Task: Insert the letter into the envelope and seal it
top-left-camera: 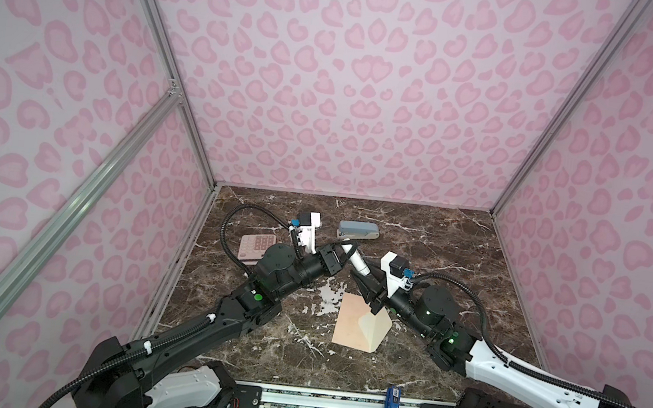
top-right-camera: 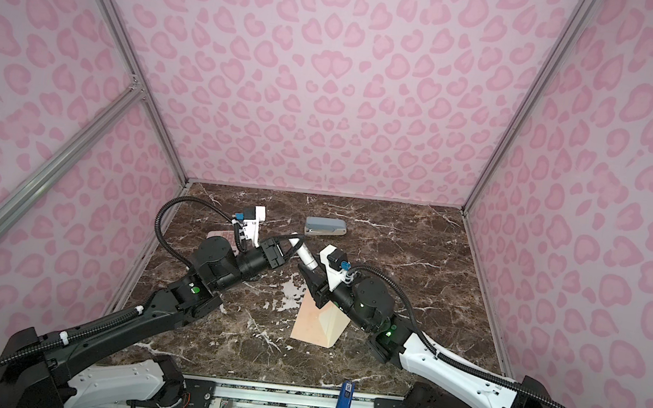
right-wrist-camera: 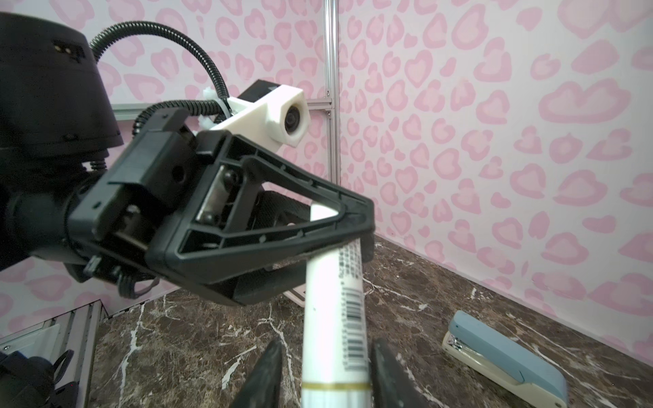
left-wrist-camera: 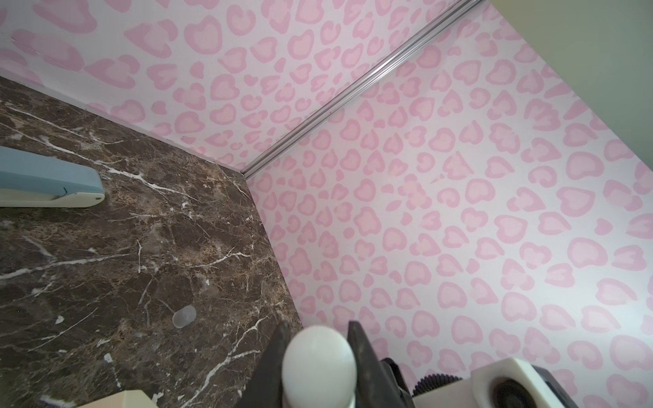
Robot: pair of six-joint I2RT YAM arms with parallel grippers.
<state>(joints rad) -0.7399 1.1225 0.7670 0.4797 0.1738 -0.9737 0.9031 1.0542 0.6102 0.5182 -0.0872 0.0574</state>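
Left gripper (left-wrist-camera: 317, 335) clamps the glue stick (right-wrist-camera: 334, 311). Only the right wrist view shows right gripper (right-wrist-camera: 328, 344) jaws apart around it. Envelope (top-left-camera: 348, 325) one-o'clock corner is hidden.

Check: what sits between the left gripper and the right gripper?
A white tube spans them: left gripper clamps one end, right gripper flanks the other, open. Clearest in right wrist view.

Printed marks as I read them from the right wrist feed. White tube (right-wrist-camera: 335, 318): a black barcode (right-wrist-camera: 356, 326) runs along its side, with a block of fine print (right-wrist-camera: 349, 263) farther along, too small for me to read. Pink calculator (top-left-camera: 256, 245), in a top view: key legends unresolved. I can read no word, brand or number anywhere.
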